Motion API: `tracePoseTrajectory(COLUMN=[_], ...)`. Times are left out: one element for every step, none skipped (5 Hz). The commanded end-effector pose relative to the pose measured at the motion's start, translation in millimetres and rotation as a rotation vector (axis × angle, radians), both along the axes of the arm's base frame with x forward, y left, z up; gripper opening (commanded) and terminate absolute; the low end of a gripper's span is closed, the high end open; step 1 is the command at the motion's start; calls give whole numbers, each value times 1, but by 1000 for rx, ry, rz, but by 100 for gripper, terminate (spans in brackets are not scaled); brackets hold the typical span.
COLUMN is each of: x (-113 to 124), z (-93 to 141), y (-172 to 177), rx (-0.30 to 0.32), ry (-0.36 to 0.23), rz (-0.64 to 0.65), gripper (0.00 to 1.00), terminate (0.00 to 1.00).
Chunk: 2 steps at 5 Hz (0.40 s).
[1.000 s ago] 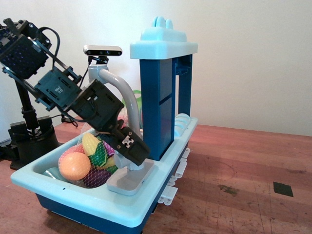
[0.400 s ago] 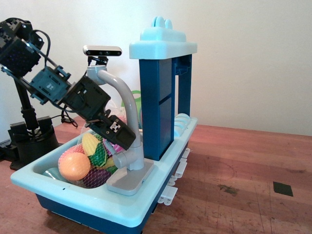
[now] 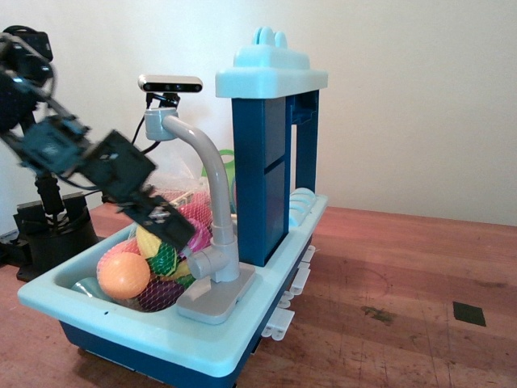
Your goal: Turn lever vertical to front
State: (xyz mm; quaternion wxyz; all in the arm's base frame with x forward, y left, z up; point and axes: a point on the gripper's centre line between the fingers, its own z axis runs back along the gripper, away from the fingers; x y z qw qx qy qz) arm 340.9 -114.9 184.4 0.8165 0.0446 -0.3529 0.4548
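Observation.image view, starting at the left of the frame: the arm comes down from the upper left corner, dark links angled steeply toward the centre, and it is smeared with motion blur. Its tip, the tool [image 3: 174, 232], sits low at centre left over the sink [image 3: 89, 311], above the net bag of toy fruit [image 3: 133, 279], with the orange ball at the front. The blur hides the jaws, so I cannot tell how far open they are, and nothing appears held.

Moving right, there is no clear gap between the tool and the faucet. The lever [image 3: 203, 260] is the stubby grey handle poking left from the base of the faucet's column, just above the grey base plate, centre of the frame, lower half. The arched spout [image 3: 202, 153] rises above it toward the small camera bar [image 3: 170, 82] at top.

For the turn, my read: contact the lever near its free end, push along its arc rather than into the column, and keep the wrist clear of the spout and the net.

Further right stands the blue tower [image 3: 262, 178], then bare wooden tabletop [image 3: 404, 299].
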Motion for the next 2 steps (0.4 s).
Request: tracePoseTrajectory(x=[-19, -24], z=[28, 26], y=[2, -4], rx=[-38, -54], ry=[-33, -7], rz=[-7, -31], gripper=[100, 100], terminate=[0, 0])
